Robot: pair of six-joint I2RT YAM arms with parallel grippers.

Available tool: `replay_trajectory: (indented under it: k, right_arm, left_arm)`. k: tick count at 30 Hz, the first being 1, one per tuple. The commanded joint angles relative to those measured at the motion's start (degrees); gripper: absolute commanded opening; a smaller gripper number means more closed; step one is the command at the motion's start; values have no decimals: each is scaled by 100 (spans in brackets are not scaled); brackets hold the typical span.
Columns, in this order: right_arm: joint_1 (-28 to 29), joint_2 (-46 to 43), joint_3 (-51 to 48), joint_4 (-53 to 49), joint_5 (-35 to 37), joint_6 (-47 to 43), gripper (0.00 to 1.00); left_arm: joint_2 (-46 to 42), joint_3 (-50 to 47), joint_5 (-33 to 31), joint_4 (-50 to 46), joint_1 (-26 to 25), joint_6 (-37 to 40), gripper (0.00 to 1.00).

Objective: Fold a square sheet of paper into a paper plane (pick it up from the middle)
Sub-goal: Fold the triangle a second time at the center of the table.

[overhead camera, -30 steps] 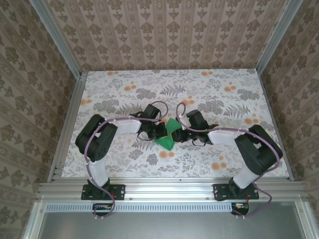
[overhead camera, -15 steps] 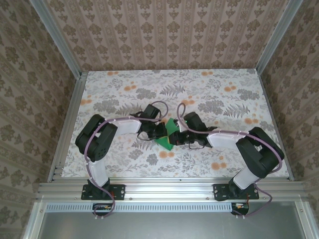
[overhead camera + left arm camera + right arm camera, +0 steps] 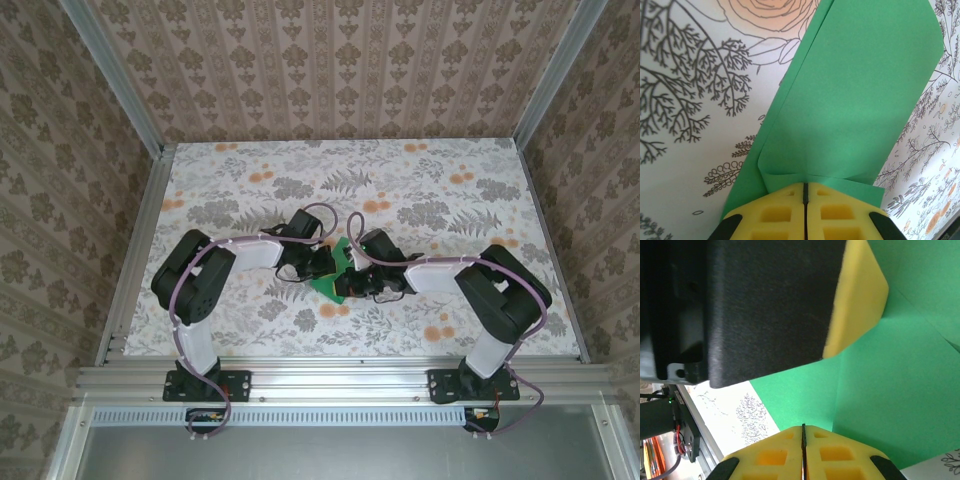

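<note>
Presently in hand: a middle fold; green sheet [image 3: 331, 288] already creased and doubled, not yet a pointed dart.
Left gripper [image 3: 323, 264]: at the sheet's 9 o'clock, low over the table; pads [image 3: 797, 212] pressed together and clamped on a folded edge, with the flap running off toward 1 o'clock in the left wrist view.
Green sheet: near the table's centre, a shade toward 6 o'clock, between the two grippers.
Right gripper [image 3: 352, 283]: at the sheet's 3 o'clock, just beside the left one; pads [image 3: 795, 450] nearly closed, a crease running down to them. Paper caught between them or merely behind them: not clear from this close.
Next move calls for: keeping the left pinch firm and pressing the crease flat with the right pads, without tearing thin paper or dragging the layers out of line.
Around: floral tabletop [image 3: 420, 190]; metal frame rail [image 3: 340, 378] at 6 o'clock; patterned walls [image 3: 340, 70] at 9, 12 and 3 o'clock.
In the way: left pad [image 3: 860, 295] and its black finger crowding the right gripper from 11 o'clock, so little room to swing; cables [image 3: 320, 212] looped above both wrists, a possible snag.
</note>
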Motion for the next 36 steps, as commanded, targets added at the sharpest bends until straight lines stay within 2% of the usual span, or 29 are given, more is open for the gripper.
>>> replay_trajectory:
  k: [1,14,21,26,36]
  right_arm:
    - [20,150,105,-298,-43,-80,10]
    - [24,511,129,-314,83,-37,11]
    - [24,60,235,-749,95,-76,11]
    - [83,-248,178,-599,-119,231,11]
    - [172,202,-33,-107,-259,556,11]
  left_arm:
    - [142,-116,-214,-394,-3,130,8]
    - [177,-169,-221,-394,3,149,8]
    - [186,-210,-223,-370,-4,158,8]
    - [176,-209,-223,-372,-1,177,7]
    - [154,-220,-221,-394,-5,188,7]
